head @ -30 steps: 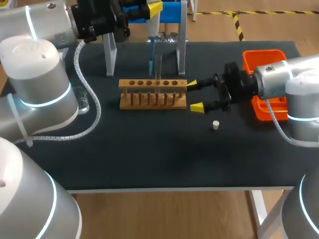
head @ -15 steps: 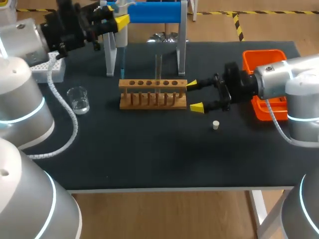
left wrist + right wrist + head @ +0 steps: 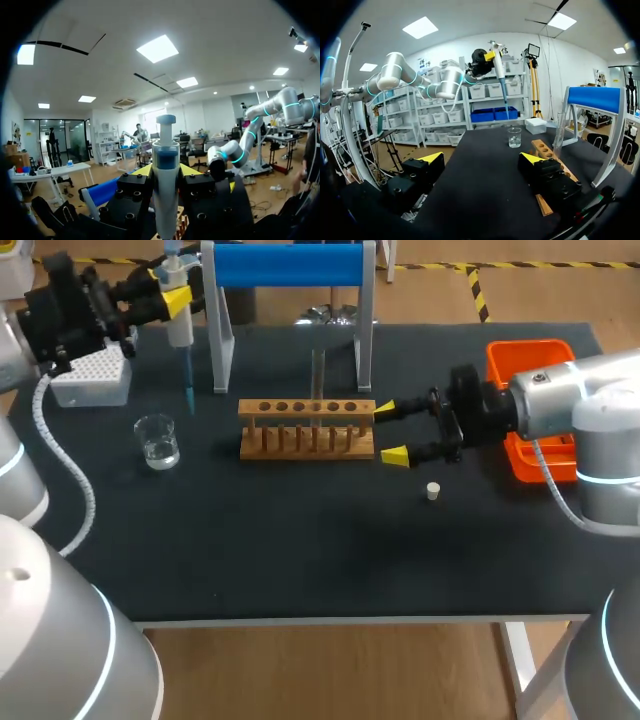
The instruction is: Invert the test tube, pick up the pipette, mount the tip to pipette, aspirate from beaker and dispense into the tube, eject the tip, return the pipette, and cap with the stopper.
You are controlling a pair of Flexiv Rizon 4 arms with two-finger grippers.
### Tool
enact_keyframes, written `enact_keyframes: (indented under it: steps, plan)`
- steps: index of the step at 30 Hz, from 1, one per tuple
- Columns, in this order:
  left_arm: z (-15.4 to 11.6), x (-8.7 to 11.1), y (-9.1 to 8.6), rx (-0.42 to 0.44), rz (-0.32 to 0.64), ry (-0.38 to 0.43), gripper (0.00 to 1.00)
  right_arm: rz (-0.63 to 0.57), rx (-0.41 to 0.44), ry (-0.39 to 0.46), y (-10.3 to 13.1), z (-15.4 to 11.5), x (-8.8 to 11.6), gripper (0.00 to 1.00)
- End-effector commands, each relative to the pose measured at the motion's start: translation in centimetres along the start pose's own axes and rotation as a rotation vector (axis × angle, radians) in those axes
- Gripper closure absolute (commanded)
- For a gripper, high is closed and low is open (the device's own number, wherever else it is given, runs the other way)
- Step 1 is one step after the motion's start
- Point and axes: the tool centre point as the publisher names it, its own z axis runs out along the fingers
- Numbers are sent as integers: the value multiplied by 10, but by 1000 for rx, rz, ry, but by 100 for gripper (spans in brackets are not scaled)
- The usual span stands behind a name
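My left gripper (image 3: 168,292) is clamped on the white pipette with a blue tip (image 3: 181,328), holding it upright near the clear glass beaker (image 3: 157,440), and just past the wooden tube rack (image 3: 307,427) my right gripper (image 3: 392,432) sits fingers apart, small white stopper (image 3: 433,491) nearby.

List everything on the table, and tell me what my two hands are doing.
Pipette: one, white with blue tip, held upright over the table's far left.
Tip box: one, white, far left.
Beaker: one, clear, left of rack.
Rack: one, wooden, middle.
Tube: one, clear, upright in rack.
Stand: one, blue bar on pale legs, behind rack.
Stopper: one, white, near right hand.
Bin: one, orange, right edge.
Table: one, black.
Left hand: shut on pipette.
Right hand: open, at rack's right end.
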Motion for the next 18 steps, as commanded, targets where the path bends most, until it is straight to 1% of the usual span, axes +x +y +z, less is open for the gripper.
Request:
enact_keyframes:
  steps: [1,13,16,17,18]
  plan:
    - [-13,-8,7,8,3,6,100,0,2,0,1,-1,1,0]
    - [-37,-31,17,7,16,-29,100,0,2,0,1,-1,1,0]
    - [-44,-36,21,15,17,-42,100,0,2,0,1,-1,1,0]
    - [-46,-38,22,38,14,-50,100,0,2,0,1,-1,1,0]
    - [-48,-39,22,38,12,-55,100,0,2,0,1,-1,1,0]
